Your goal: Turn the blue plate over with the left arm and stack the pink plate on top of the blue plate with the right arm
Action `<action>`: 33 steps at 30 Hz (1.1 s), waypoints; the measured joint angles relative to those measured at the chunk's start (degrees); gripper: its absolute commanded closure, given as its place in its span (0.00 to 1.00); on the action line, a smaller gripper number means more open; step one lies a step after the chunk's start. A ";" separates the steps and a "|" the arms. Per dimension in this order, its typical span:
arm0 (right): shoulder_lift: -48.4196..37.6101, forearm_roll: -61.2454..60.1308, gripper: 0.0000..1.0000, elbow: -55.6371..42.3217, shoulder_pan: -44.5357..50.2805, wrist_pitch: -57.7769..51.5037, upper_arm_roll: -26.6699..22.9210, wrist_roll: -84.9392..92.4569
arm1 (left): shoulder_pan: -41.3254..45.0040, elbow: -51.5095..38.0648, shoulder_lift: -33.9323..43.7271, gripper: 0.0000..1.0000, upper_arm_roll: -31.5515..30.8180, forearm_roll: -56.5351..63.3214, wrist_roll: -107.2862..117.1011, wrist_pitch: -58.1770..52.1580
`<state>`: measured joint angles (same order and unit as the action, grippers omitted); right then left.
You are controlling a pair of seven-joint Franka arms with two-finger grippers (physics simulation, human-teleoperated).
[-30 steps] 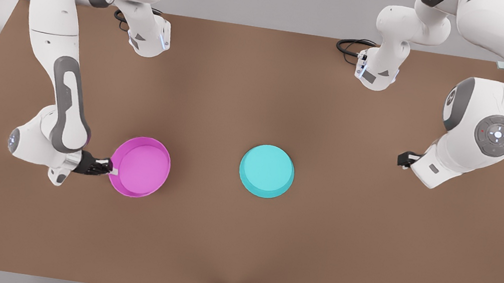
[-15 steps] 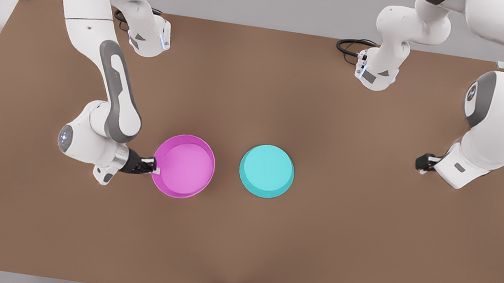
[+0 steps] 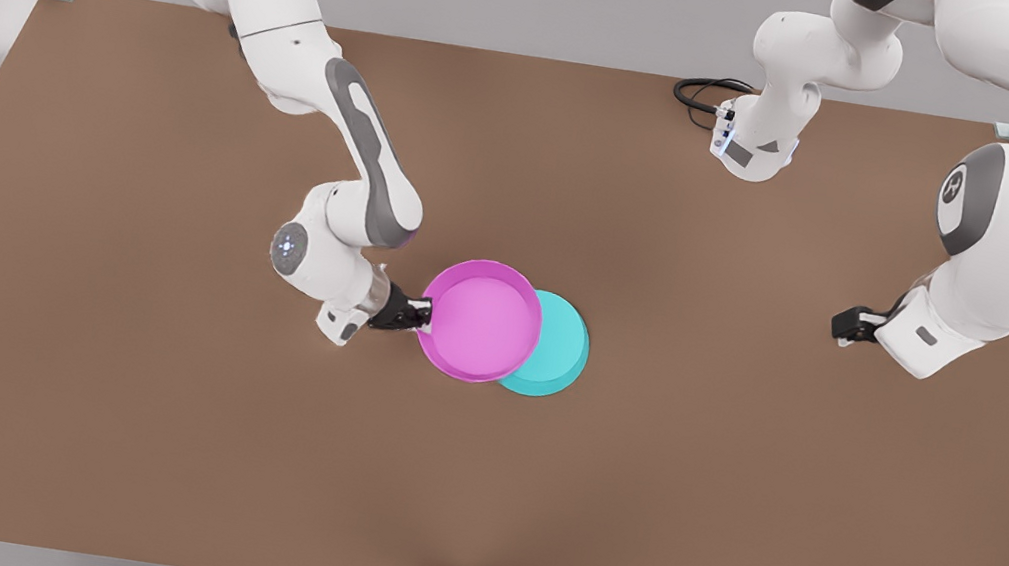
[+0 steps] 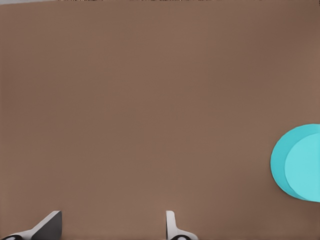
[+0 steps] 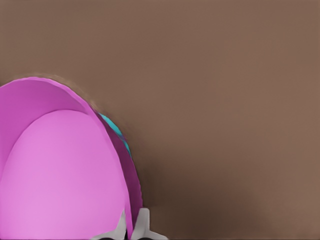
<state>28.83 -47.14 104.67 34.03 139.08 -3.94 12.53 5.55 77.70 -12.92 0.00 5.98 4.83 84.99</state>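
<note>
Pink plate overlapping blue plate, front view's left side.

Front view high above the bench looking straight down, both wrist views close over it, all three sharing the blue plate.

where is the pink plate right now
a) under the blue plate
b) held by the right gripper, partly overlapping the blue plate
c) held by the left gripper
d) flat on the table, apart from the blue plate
b: the right gripper pinches the pink plate by its rim, and the plate covers part of the blue plate; the left gripper is open and empty.
</note>
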 measured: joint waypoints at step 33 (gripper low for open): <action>-14.59 9.93 0.00 -1.12 -14.42 -14.69 -1.60 -6.09 | 0.08 -0.07 -0.70 0.00 0.53 0.05 0.10 0.18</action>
<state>14.23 -37.21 103.56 19.62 124.39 -5.54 6.45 5.62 77.63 -13.63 0.53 6.03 4.93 85.17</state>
